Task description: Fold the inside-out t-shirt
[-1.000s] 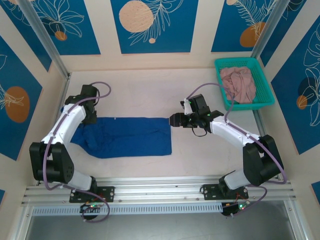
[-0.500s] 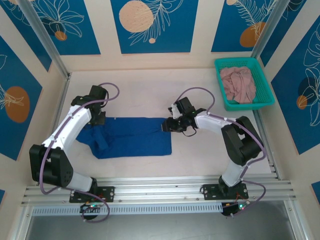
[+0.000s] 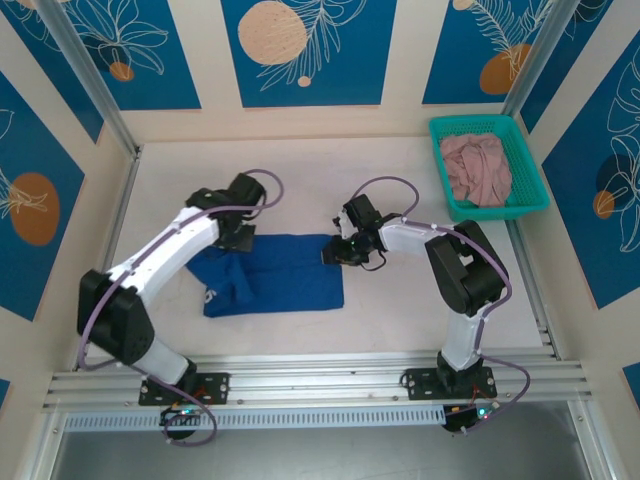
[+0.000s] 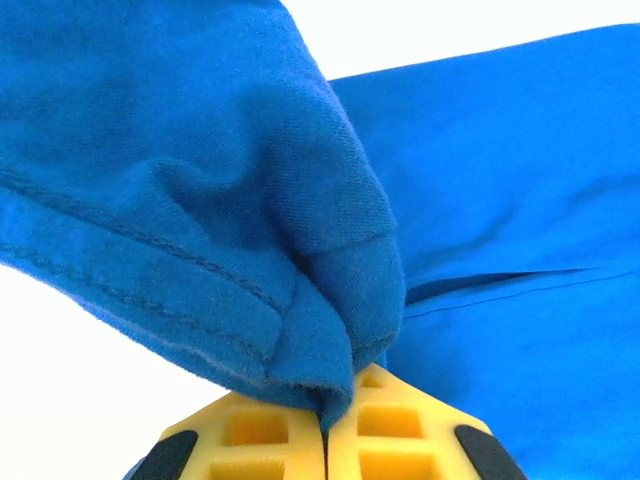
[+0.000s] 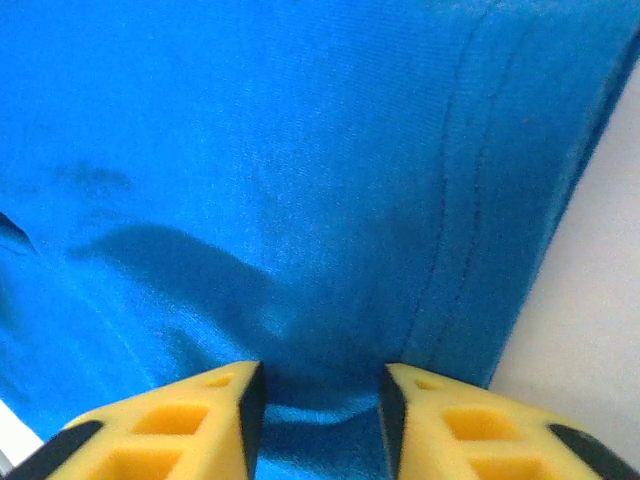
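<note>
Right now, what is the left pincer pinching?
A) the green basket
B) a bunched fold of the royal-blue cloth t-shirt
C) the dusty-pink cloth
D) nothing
B: in the left wrist view, the left pincer has its yellow fingers shut on a bunched fold of the royal-blue cloth t-shirt.

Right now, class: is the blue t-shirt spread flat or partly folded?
Partly folded: the t-shirt has its left end bunched, pinched in the shut left gripper; the rest lies flat.

You'll find a small white printed mark on the blue t-shirt, too small to read here; the wall panels [image 3: 302,50] carry only leaf and circle patterns, no words.
</note>
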`<act>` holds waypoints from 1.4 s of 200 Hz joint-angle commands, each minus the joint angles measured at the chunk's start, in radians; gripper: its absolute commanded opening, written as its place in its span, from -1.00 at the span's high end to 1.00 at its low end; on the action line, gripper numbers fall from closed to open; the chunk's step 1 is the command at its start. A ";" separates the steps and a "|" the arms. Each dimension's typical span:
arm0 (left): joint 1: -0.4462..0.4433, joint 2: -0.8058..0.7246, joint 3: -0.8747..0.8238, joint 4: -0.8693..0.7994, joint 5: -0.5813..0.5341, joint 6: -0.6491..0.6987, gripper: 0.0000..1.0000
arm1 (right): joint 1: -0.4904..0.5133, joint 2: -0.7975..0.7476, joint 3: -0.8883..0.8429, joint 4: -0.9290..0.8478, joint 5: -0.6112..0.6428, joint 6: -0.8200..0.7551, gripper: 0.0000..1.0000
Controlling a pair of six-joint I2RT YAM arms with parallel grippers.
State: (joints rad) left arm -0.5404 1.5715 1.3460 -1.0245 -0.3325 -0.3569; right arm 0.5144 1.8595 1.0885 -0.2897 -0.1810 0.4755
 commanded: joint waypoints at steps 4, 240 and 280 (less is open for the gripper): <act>-0.122 0.151 0.084 0.093 0.115 -0.157 0.56 | -0.039 -0.068 0.005 -0.029 -0.042 0.005 0.08; 0.003 -0.170 -0.552 0.767 0.653 -0.285 -0.55 | 0.050 0.255 0.460 -0.097 0.235 0.051 0.04; -0.247 -0.049 -0.411 0.875 0.617 -0.240 -0.48 | -0.067 0.216 0.472 -0.204 0.149 -0.019 0.23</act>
State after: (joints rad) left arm -0.6575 1.4685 0.8417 -0.2684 0.2695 -0.6411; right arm 0.5247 2.1193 1.5356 -0.3828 0.0124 0.5148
